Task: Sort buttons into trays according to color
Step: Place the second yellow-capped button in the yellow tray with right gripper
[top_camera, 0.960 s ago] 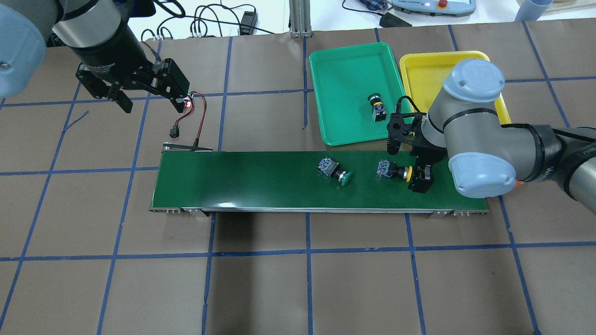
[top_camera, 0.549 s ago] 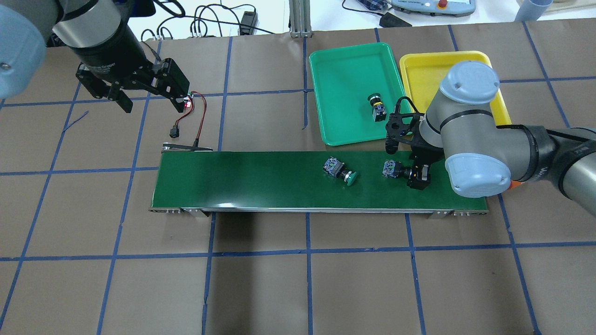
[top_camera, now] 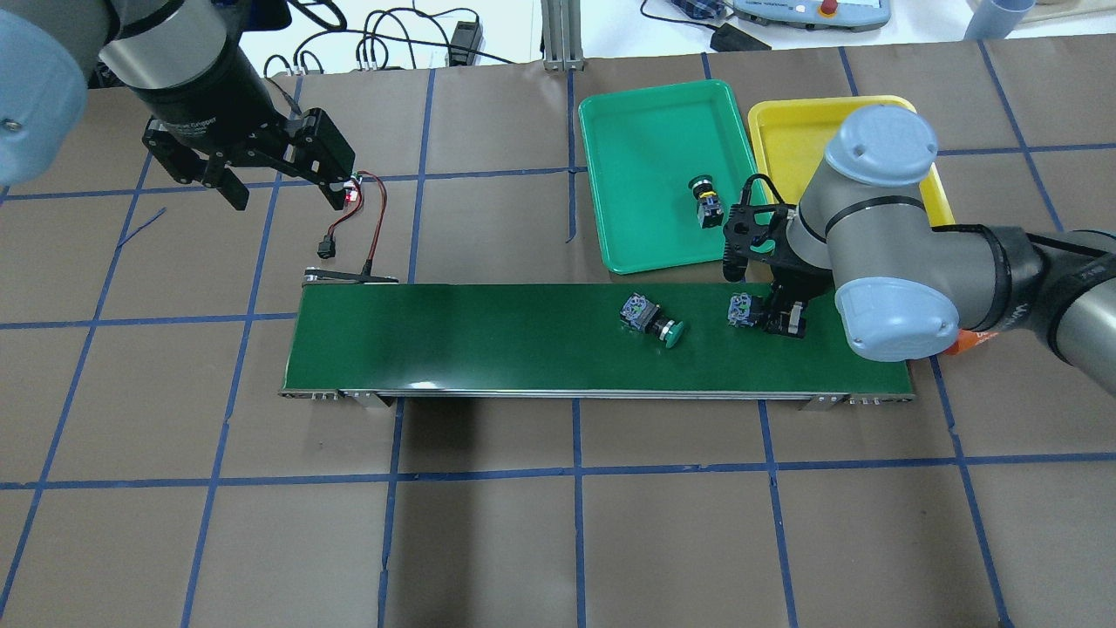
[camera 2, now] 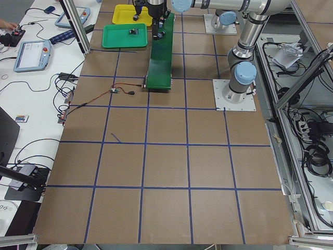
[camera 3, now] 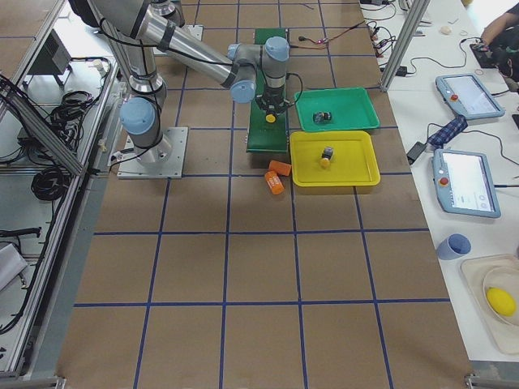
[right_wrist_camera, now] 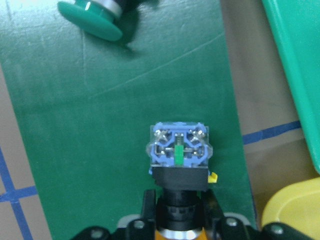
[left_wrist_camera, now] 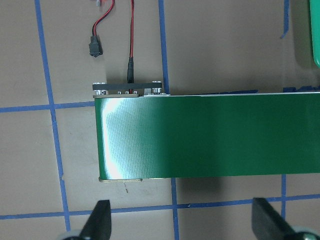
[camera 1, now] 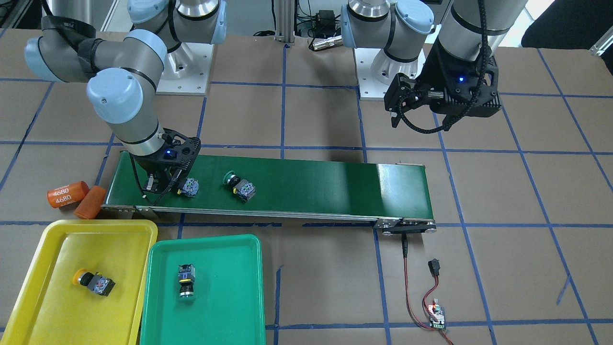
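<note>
Orange cylinders: two, one marked "4680". Four buttons: one each in the yellow tray and green tray, two on the belt. The right gripper pinches one of those on the belt; the left gripper gapes empty.

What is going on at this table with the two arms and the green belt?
The robot is sorting buttons from the conveyor belt into coloured trays. The right gripper has closed on the black barrel of the yellow button, which lies on the belt. A green button lies on the belt beside it. The left gripper hangs open near the belt's other end, holding nothing. The yellow tray and the green tray already hold one button each.
</note>
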{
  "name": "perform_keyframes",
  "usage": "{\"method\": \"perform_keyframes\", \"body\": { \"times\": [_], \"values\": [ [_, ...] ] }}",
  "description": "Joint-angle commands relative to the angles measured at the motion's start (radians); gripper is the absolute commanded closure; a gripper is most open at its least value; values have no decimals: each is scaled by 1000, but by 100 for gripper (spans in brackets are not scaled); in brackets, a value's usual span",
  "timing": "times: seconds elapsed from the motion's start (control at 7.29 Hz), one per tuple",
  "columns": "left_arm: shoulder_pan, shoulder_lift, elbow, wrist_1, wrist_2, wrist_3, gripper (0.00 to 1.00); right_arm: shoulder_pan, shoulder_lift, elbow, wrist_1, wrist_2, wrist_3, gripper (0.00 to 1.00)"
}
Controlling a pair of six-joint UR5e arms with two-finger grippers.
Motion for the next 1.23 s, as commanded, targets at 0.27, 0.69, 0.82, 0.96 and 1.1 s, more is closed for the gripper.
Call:
{"method": "perform_keyframes", "body": {
  "times": [0.27, 0.69, 0.82, 0.96, 1.1],
  "values": [
    [0, -27, 27, 1, 1, -18, 0, -149, 265, -337, 16, 13, -18, 100],
    [-3, -15, 6, 0, 2, -97, 0, -210, 345, -371, 16, 19, -102, 26],
    [0, -15, 8, 0, 1, -97, 0, -207, 336, -370, 19, 17, -107, 23],
    [-1, -15, 8, 1, -4, -97, 0, -199, 317, -368, 66, 17, -82, 0],
    [-3, -19, 6, 1, -4, -100, 0, -169, 276, -365, 105, 14, -6, 0]
  ]
}}
